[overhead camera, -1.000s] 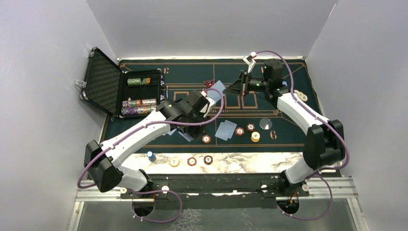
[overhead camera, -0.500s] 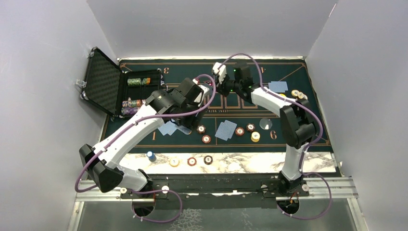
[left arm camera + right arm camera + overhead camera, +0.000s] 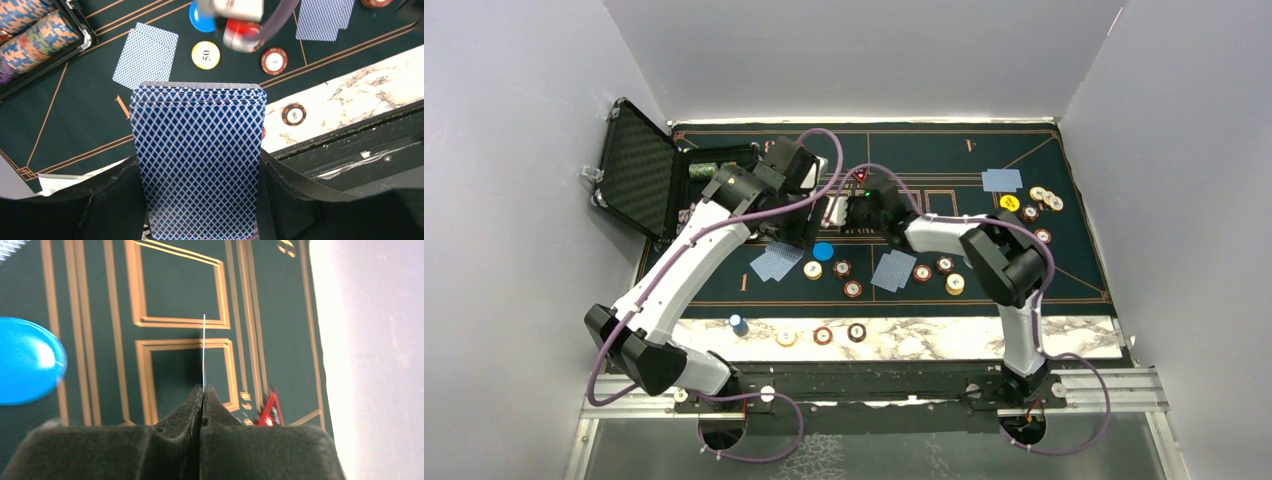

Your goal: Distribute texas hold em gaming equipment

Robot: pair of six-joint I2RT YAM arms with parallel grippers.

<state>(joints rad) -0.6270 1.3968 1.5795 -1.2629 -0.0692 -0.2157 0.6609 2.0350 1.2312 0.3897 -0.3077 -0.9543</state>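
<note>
- Within the last second the right arm [image 3: 1009,265] has swung from the far right of the dark green felt mat with orange lines [image 3: 1024,150] to its middle. Its elbow now covers the spot where a clear disc showed.
- The left arm [image 3: 694,255] has pulled back toward the open black foam-lined case [image 3: 639,165]. That uncovers a flat blue disc [image 3: 823,251], a yellow round chip [image 3: 812,270] and a face-down pair of blue-backed cards [image 3: 774,262].
- The left arm runs diagonally from its near-left base, with its wrist bent over the mat beside the case.
- The left claw [image 3: 200,160] is clamped on a thick deck of blue-backed playing cards [image 3: 200,180], gripping both long sides.
- The right arm rises from its base and folds at the elbow, and its forearm points left, low over the mat.
- The right claw [image 3: 202,390] is pinched fully together on a single playing card [image 3: 204,350], seen edge-on above an orange box outline. The small red triangular marker [image 3: 270,410] lies just beside it.
- A second card pair [image 3: 894,270] lies mid-mat among red-brown and white chips [image 3: 852,289], and a third pair [image 3: 1002,180] sits far right near more chips [image 3: 1029,212].
- Three chips [image 3: 823,335] rest on the marble strip [image 3: 944,335] at the worktop's near edge.
</note>
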